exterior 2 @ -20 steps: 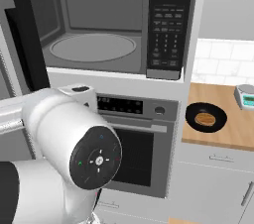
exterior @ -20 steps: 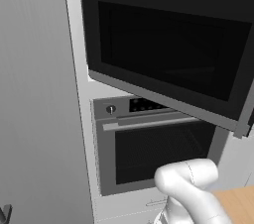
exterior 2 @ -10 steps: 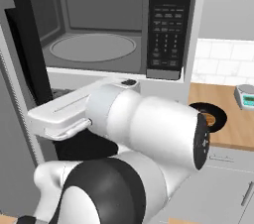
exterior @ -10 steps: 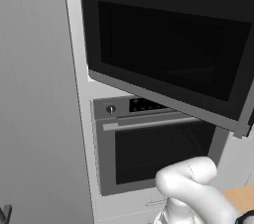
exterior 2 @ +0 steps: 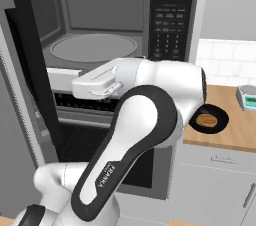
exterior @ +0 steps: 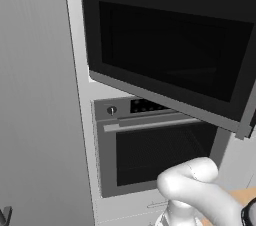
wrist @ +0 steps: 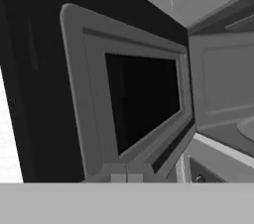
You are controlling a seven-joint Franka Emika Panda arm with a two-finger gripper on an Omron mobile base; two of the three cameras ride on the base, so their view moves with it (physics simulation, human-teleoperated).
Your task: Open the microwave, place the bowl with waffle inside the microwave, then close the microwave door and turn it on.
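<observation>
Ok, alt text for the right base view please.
The microwave stands open, its door swung left and the round turntable bare. The white arm crosses in front; a dark bowl with waffle sits on the wooden counter at right.

Arm (exterior 2: 150, 115) bent high — wrist level, pointing left.

My workplace — a fitted home kitchen.
Before me a built-in microwave (exterior 2: 120, 25) stands above a wall oven (exterior: 160, 145) in one tall column — beside it, a wooden counter (exterior 2: 235, 132) with drawers beneath and white tiles (exterior 2: 222, 62) behind.
</observation>
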